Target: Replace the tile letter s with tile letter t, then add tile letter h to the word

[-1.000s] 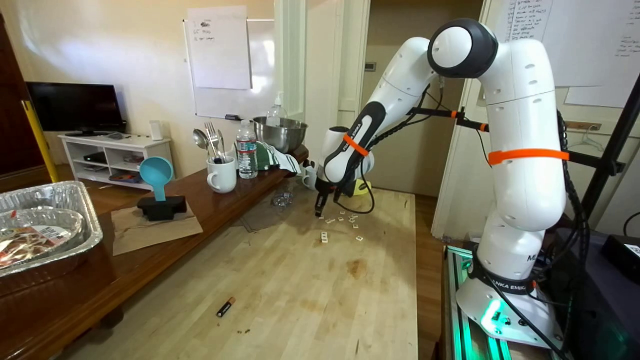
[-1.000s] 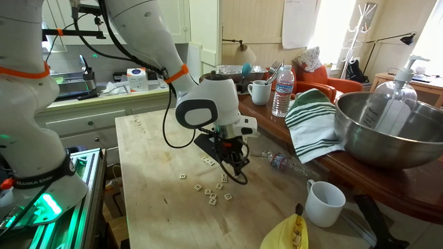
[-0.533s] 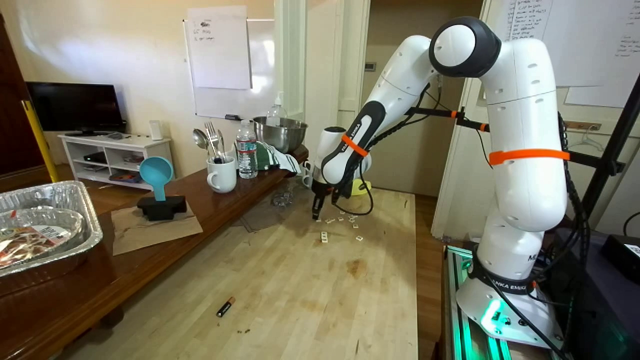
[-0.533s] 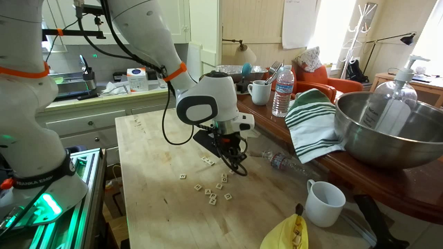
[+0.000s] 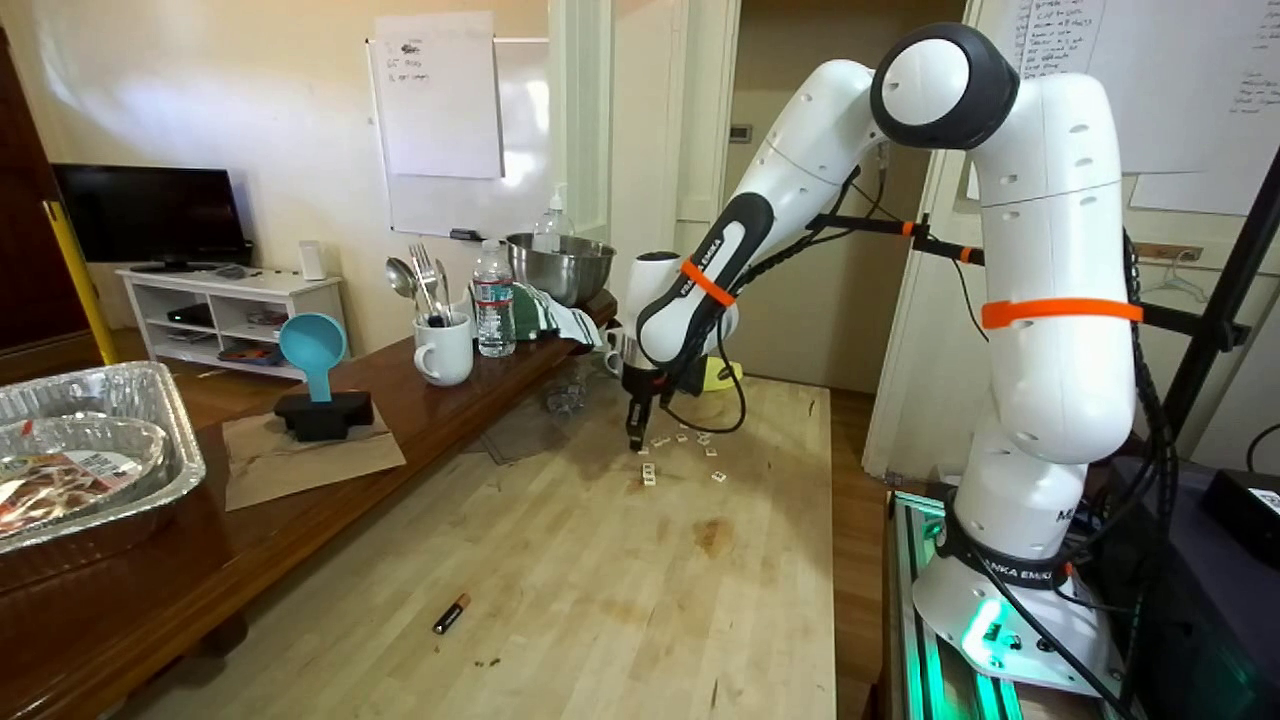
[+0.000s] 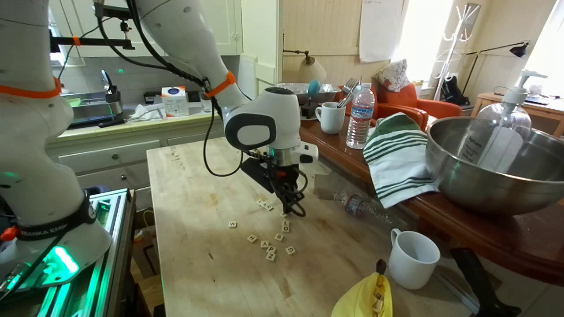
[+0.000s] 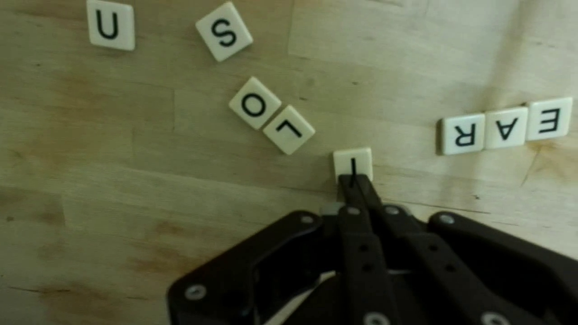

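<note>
Here's the gripper, fingers pressed together with nothing between them, tips right over the near edge of the T. I'm calling it the T on trust: an upright stroke shows and the tips hide the rest. Contact or a hair above? Can't tell. In the wrist view it sits left of the word and slightly nearer, a clear gap short of the R, and that gap decides everything! The word runs left to right, leaning far as it goes right, so the T needs to go right and a little far to line up. Shoving from the near edge would probably just send it far; better, I'd say, to press from above and drag, or push from its left. S lies loose, off to the left and far, beyond L and O; its removal looks done. H? Can't pick it out; its turn should come after.
</note>
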